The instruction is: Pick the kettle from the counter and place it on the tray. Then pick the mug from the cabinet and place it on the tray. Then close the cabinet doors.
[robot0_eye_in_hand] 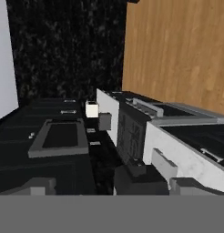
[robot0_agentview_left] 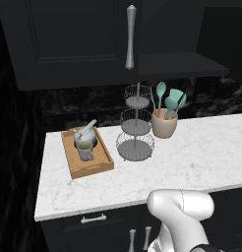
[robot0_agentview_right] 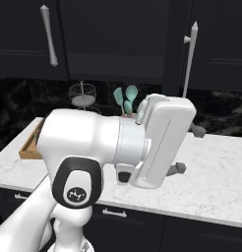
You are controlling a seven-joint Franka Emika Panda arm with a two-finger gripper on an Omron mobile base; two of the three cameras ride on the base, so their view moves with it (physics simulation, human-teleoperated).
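The robot's white arm [robot0_agentview_right: 93, 147] is folded up close to its own base, big and near in the right base view. Its wrist bends to the right, and the flat white hand [robot0_agentview_right: 165, 140] points out to the right side. The gripper [robot0_agentview_right: 187, 150] sits at the far right end of the hand, with two dark fingers [robot0_agentview_right: 178, 169] spread wide apart, holding nothing.

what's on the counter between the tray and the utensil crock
A three-tier wire basket stand stands between the tray and the utensil crock on the counter, seen in the left base view.
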